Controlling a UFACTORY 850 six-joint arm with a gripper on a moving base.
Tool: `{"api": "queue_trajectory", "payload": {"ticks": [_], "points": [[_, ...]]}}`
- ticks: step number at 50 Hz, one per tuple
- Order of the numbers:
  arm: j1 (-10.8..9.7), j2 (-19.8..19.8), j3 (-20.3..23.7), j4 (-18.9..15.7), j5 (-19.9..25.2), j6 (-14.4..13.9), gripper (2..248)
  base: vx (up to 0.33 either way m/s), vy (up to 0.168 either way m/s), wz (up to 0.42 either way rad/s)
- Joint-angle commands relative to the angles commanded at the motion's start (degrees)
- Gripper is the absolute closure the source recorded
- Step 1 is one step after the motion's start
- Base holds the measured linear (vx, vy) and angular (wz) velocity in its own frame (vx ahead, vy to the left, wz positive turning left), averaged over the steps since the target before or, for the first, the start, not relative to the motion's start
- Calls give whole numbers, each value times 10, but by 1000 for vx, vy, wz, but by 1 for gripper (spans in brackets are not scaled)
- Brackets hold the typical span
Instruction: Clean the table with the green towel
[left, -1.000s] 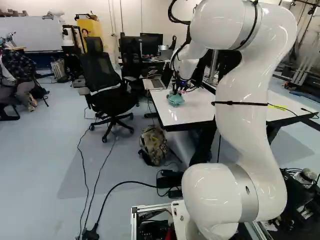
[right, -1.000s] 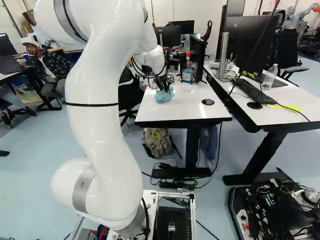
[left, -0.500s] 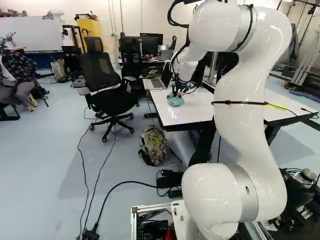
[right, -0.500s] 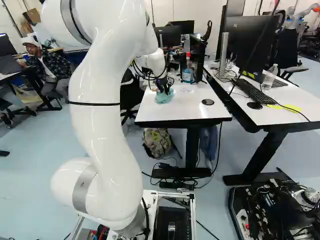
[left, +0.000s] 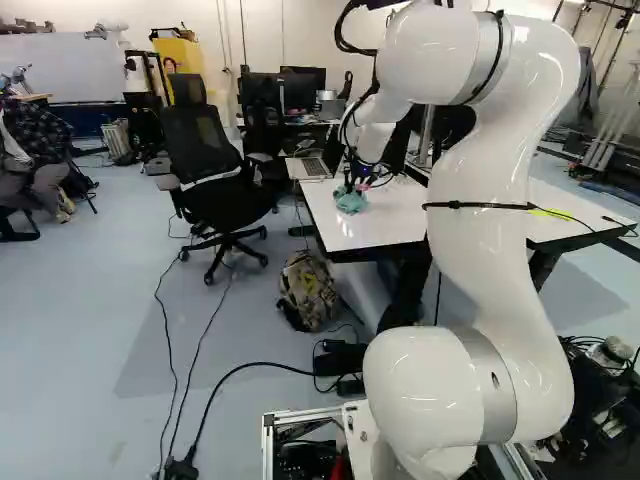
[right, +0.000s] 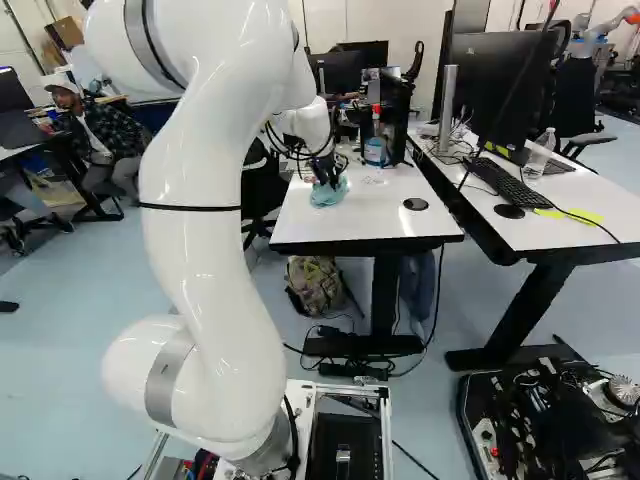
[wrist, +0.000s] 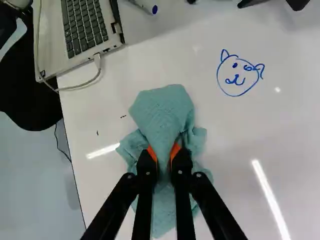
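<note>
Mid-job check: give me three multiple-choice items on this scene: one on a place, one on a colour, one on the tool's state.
1. The towel lies:
A) on the white table
B) on the floor
C) on the chair

2. The face drawing's lines are:
A) red
B) black
C) blue

3. The tool is:
A) open, away from the towel
B) shut on the towel
C) shut on a marker

1 A: both base views show it on the tabletop.
2 C: the wrist view shows blue strokes.
3 B: orange pads press the towel from two sides.
</note>
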Motion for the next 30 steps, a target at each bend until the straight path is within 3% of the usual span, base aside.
{"api": "queue_trajectory", "payload": {"ticks": [30], "points": [[34, -59, -81, 0, 0, 0, 204, 0, 0, 0]]}}
